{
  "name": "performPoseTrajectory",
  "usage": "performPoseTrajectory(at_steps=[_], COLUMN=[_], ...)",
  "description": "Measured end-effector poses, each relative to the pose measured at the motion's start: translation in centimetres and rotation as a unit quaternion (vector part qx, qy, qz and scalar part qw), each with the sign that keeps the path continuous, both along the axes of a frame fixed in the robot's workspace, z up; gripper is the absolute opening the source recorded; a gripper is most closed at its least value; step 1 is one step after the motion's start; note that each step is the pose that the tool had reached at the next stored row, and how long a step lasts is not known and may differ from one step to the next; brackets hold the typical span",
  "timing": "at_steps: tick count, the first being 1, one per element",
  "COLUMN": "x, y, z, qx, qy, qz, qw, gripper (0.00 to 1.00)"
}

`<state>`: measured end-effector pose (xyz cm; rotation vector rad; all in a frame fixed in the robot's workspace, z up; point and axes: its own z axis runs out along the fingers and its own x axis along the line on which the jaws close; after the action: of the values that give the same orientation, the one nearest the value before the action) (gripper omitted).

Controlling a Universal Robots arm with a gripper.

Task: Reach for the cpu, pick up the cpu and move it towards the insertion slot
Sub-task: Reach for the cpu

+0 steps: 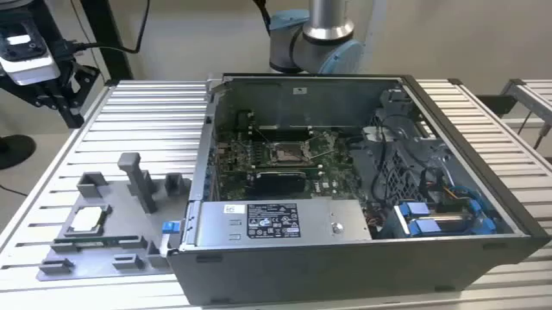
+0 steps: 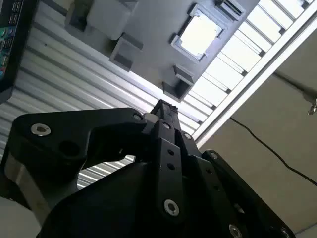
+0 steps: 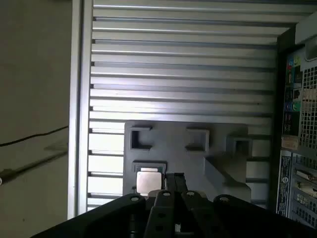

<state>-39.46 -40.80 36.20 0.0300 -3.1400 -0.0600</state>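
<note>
Pale silver, the cpu (image 1: 88, 219) sits in a square pocket of the grey fixture (image 1: 99, 257), which I judge keeps it from sliding, beside the open case (image 1: 345, 274). My gripper (image 3: 176, 177) hangs above it, jaws pressed together, holding nothing.

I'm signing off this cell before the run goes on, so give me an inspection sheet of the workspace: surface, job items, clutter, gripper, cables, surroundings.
Surface: slatted metal table, bearing a grey fixture tray and an open computer case.
Job's things: the cpu lies flat in a square pocket of the tray, untouched; the motherboard socket sits inside the case.
Clutter: nothing seen.
Gripper: the gripper is shut, empty, above the tray and apart from the cpu.
Cables: black cable on the floor beside the table; wires inside the case.
Surroundings: arm base beyond the case; pale floor and wall.
</note>
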Motion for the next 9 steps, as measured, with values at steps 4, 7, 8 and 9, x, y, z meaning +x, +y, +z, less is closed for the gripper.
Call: performPoseTrajectory(at_steps=[4, 7, 8, 9], x=[0.0, 0.0, 0.0, 0.0], y=[0.0, 0.0, 0.0, 0.0], z=[0.0, 0.0, 0.0, 0.0], qx=[0.0, 0.0, 0.0, 0.0], qy=[0.0, 0.0, 0.0, 0.0], qz=[0.0, 0.0, 0.0, 0.0], qw=[1.0, 1.0, 1.0, 1.0], gripper=[0.0, 0.0, 0.0, 0.0])
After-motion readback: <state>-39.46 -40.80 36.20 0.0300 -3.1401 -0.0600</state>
